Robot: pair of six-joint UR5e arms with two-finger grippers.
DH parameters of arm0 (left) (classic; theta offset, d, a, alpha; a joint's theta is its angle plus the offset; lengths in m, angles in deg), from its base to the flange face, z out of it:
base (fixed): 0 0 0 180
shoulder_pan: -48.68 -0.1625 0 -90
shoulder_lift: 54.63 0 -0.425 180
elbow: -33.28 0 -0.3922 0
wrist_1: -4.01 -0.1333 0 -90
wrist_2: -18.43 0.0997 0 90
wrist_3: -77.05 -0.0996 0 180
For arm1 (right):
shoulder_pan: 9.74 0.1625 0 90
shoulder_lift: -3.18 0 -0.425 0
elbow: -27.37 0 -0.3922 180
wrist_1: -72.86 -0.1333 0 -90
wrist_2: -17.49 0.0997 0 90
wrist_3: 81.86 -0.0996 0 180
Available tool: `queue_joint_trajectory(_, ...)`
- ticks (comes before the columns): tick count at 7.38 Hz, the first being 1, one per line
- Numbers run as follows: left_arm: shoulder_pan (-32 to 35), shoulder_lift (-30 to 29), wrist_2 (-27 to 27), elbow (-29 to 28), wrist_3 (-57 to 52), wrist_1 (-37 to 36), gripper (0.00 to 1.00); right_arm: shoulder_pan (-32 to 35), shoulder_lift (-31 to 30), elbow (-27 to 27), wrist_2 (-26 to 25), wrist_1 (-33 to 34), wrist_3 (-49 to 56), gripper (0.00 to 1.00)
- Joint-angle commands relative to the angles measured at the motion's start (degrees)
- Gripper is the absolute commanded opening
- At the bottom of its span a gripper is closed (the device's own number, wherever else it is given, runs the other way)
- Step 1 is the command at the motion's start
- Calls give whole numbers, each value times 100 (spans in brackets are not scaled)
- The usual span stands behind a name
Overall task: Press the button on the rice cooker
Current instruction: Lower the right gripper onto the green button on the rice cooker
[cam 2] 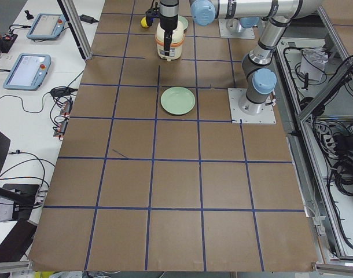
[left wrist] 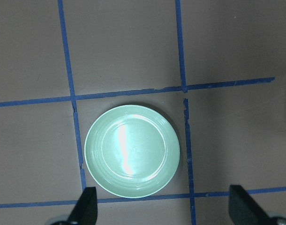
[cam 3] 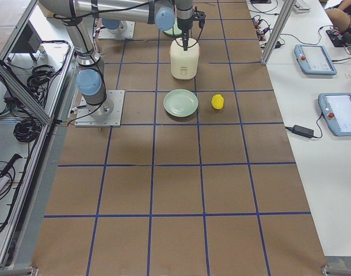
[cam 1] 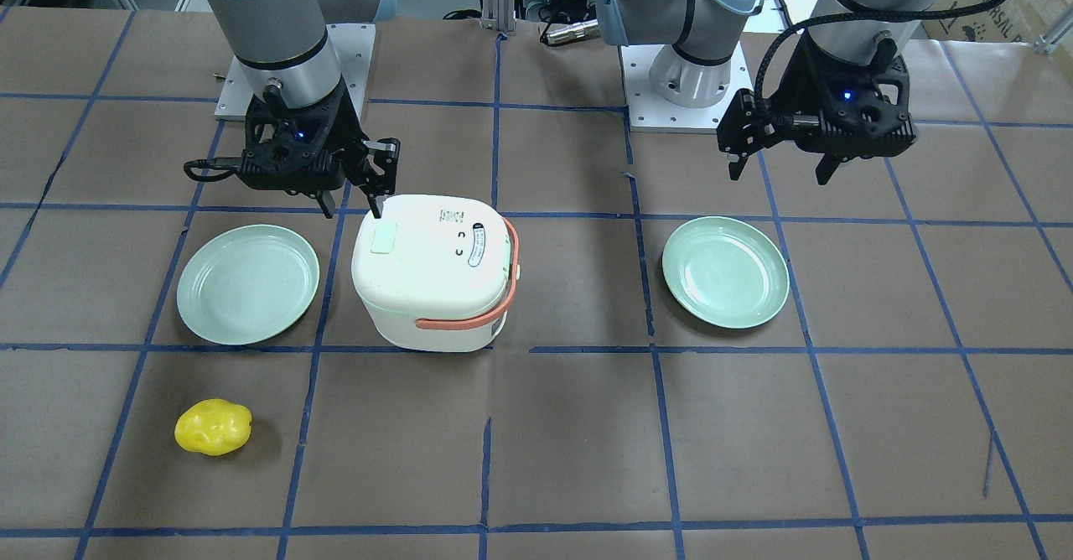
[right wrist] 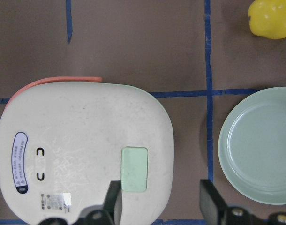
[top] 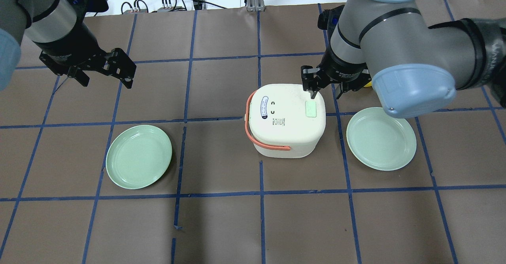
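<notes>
Rice cooker (cam 1: 432,271) sits well in from every desk edge that shows, between two green plates. Lid shut, coral handle round the end facing the robot's left. The pale green button (cam 1: 385,237) is on the lid top, at the end facing the robot's right.

Right claw (cam 1: 350,206) is over that end of the cooker, pointing down and spread fairly wide, holding nothing. In the wrist view one finger (right wrist: 114,200) is over the lid at the button's near corner. The other hangs past the cooker's side wall, over bare desk. You cannot tell from these views whether the fingertip is touching the lid or just above it.

Left claw (cam 1: 779,173) hangs wide and empty above the plate on its side (cam 1: 725,271), well apart from the cooker. It looks to have no part in this step.

Progress, as a judgement: the approach is still under way and the press is not done. The lid shows no sign of release. The finger sits at the button's edge rather than its middle, so you likely need a small shift onto the pad before pushing down.

Also there: the other plate (cam 1: 248,283), and a lumpy yellow object (cam 1: 213,427) nearer the operators' edge.
</notes>
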Motion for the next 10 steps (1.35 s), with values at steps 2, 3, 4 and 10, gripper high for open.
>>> queue_joint_trajectory(2,0,0,0,0,-2,0,100,40,286,17,59,249,202,9)
queue_joint_trajectory(3,0,0,0,0,6,0,100,40,304,25,68,250,202,9)
queue_joint_trajectory(4,0,0,0,0,-2,0,100,40,330,25,76,250,202,9)
queue_joint_trajectory(10,0,0,0,0,-2,0,100,40,471,165,270,320,237,9)
